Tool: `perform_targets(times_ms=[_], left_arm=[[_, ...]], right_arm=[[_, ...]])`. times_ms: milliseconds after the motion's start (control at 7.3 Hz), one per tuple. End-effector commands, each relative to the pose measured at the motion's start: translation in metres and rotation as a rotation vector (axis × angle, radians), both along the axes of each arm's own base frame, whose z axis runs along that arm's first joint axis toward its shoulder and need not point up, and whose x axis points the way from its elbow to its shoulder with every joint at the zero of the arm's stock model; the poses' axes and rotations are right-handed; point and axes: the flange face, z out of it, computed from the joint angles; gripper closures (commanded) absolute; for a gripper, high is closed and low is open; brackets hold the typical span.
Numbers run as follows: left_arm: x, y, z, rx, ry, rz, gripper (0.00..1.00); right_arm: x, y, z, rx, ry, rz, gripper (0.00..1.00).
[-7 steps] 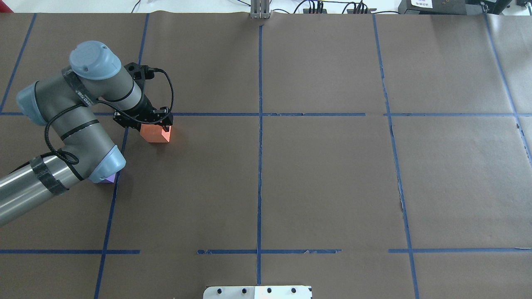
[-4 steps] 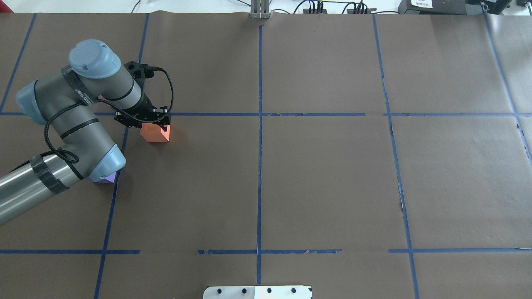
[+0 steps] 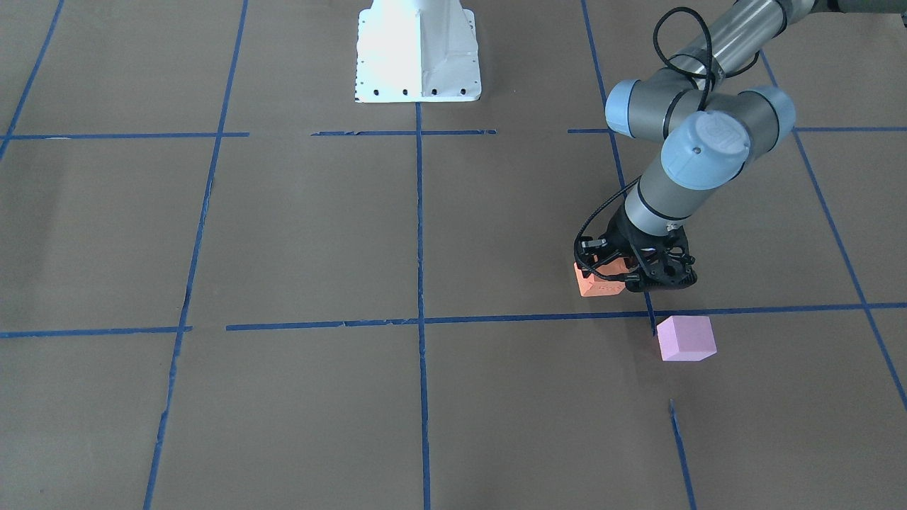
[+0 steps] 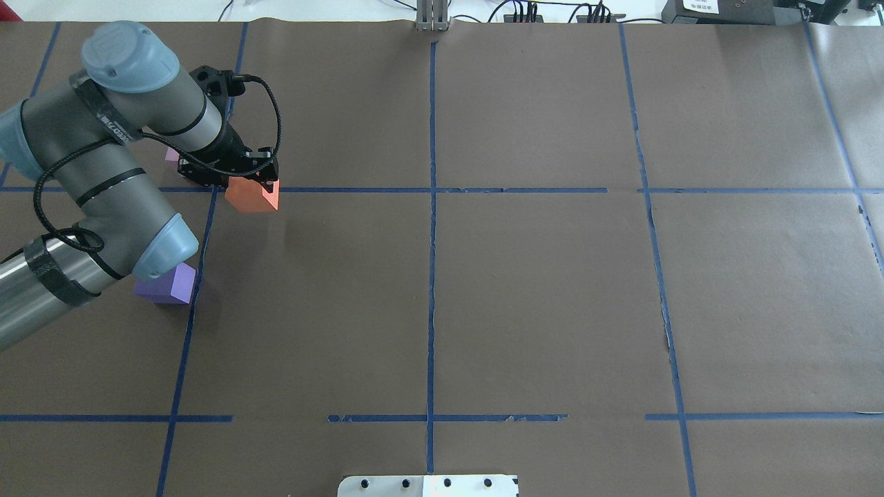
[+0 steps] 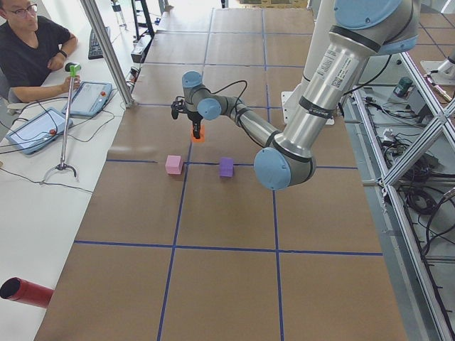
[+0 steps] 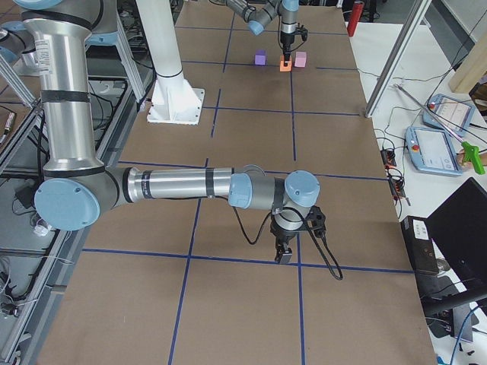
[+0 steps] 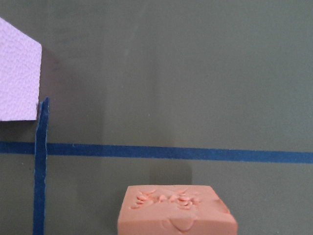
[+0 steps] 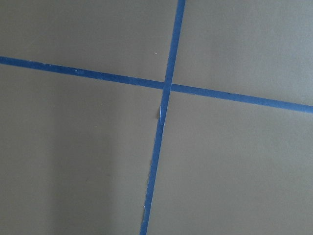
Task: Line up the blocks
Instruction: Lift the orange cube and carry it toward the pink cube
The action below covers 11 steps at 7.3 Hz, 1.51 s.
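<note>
My left gripper (image 4: 250, 182) is shut on the orange block (image 4: 253, 195) and holds it just above the table, over a blue tape line. The orange block also shows in the front view (image 3: 597, 281) and at the bottom of the left wrist view (image 7: 177, 210). The pale pink block (image 3: 685, 338) lies on the table just beyond it, mostly hidden by my arm in the overhead view (image 4: 170, 154). The violet-blue block (image 4: 168, 284) lies nearer my base, partly under my left elbow. My right gripper (image 6: 283, 255) hangs low over a tape crossing far from the blocks; I cannot tell whether it is open.
Blue tape lines (image 4: 431, 207) divide the brown table into a grid. The white robot base plate (image 3: 418, 57) stands at the near middle edge. An operator (image 5: 32, 53) sits beyond the far edge with tablets (image 5: 89, 98) and a metal post (image 5: 106, 53).
My left gripper has lifted the orange block off the table and carried it away from my base toward the tape line. My elbow moved back, uncovering more of the violet-blue block.
</note>
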Motion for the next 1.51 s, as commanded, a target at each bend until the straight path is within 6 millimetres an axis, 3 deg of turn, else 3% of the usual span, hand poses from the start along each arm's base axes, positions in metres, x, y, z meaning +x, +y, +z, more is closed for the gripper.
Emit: perform_targets(times_ms=[0,137,411,548,1096,1370], left_arm=[[-0.054,0.016,-0.047,-0.01,-0.025,-0.034,0.87],[-0.075,0.023,-0.066,0.008,-0.048,-0.012,0.87],[-0.086,0.023,-0.06,0.061,-0.065,0.033,0.87],[-0.095,0.017,-0.04,0.094,-0.09,0.079,0.87],[-0.164,-0.009,0.054,0.102,-0.068,0.096,0.87],[-0.161,-0.011,0.064,0.075,-0.076,0.093,0.87]], right_arm=[[0.0,0.0,0.0,-0.001,0.0,0.001,0.0],[0.0,0.0,0.0,-0.001,0.0,0.001,0.0],[0.0,0.001,0.001,-0.001,0.0,0.0,0.0],[0.0,0.001,0.001,-0.001,0.0,0.0,0.0],[0.0,0.001,0.001,-0.002,0.0,0.001,0.0],[0.001,0.001,0.001,-0.002,0.0,0.002,0.0]])
